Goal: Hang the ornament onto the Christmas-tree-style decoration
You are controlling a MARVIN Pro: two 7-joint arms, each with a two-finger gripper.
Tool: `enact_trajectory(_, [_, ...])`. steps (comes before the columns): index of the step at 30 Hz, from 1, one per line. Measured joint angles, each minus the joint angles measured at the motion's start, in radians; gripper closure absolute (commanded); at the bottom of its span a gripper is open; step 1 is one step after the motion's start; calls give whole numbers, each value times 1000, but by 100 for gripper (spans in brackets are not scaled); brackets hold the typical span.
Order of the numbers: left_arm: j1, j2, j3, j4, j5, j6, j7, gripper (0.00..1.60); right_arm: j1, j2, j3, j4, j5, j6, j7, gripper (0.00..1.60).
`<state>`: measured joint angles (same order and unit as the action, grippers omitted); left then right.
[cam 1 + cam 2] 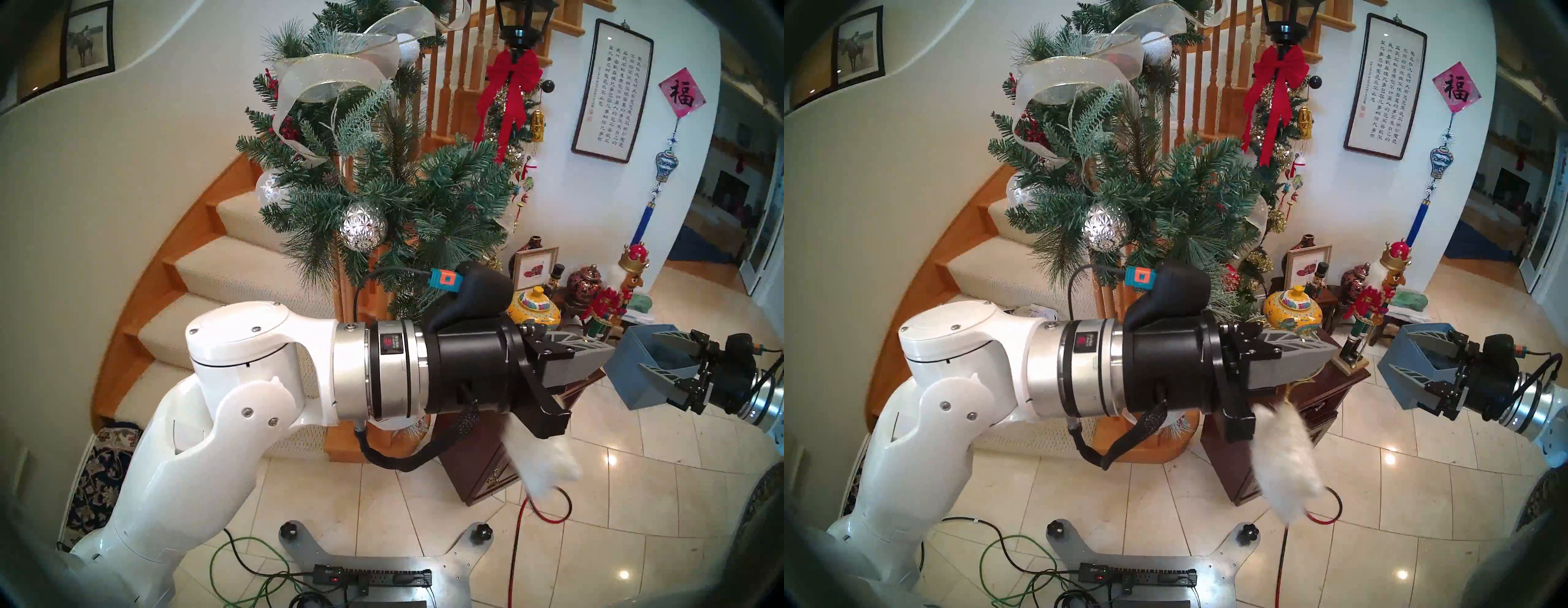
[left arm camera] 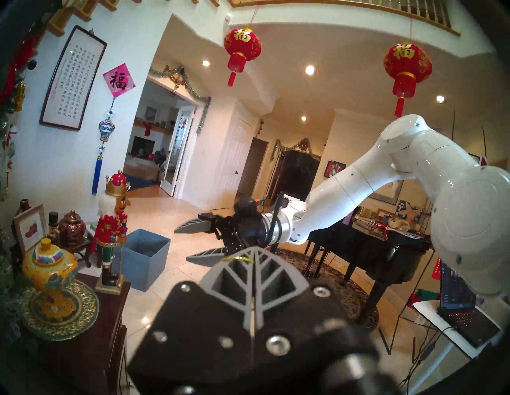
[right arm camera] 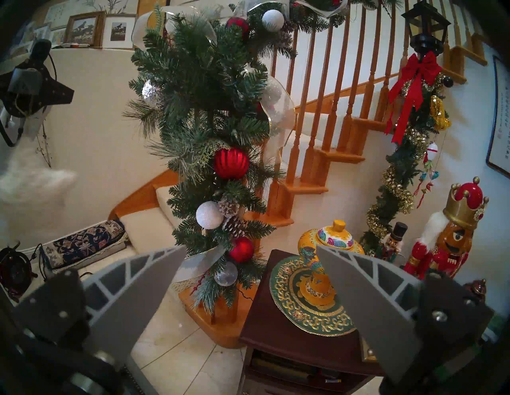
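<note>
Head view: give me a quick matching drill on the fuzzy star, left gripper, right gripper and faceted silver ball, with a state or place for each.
1. fuzzy white star
2. left gripper
3. right gripper
4. faceted silver ball

a. open, empty
b. hung in the pine garland
c. dangling below shut fingers
d. shut on the gold string

Pairs: 1-c, 2-d, 3-a, 4-b

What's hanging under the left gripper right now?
The white fuzzy star hangs below the left gripper, whose jaws are shut on its gold string. The star's top is covered by the gripper's black body, and most of the string cannot be seen.
</note>
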<state>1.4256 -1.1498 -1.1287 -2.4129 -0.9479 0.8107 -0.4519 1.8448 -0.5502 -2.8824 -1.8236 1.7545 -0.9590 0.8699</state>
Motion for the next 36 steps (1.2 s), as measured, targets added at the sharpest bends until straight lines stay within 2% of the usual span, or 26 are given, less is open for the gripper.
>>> enact_trajectory(10, [-22, -1, -13, -20, -1, 52, 40, 160, 0, -1, 0, -1, 1, 0, 0, 0])
enact_trajectory(23, [-47, 56, -38, -23, 54, 148, 98, 160, 0, -1, 0, -2, 2, 0, 0, 0])
enact_trajectory(36, [-59, 88, -66, -23, 67, 152, 117, 160, 0, -2, 0, -3, 3, 0, 0, 0])
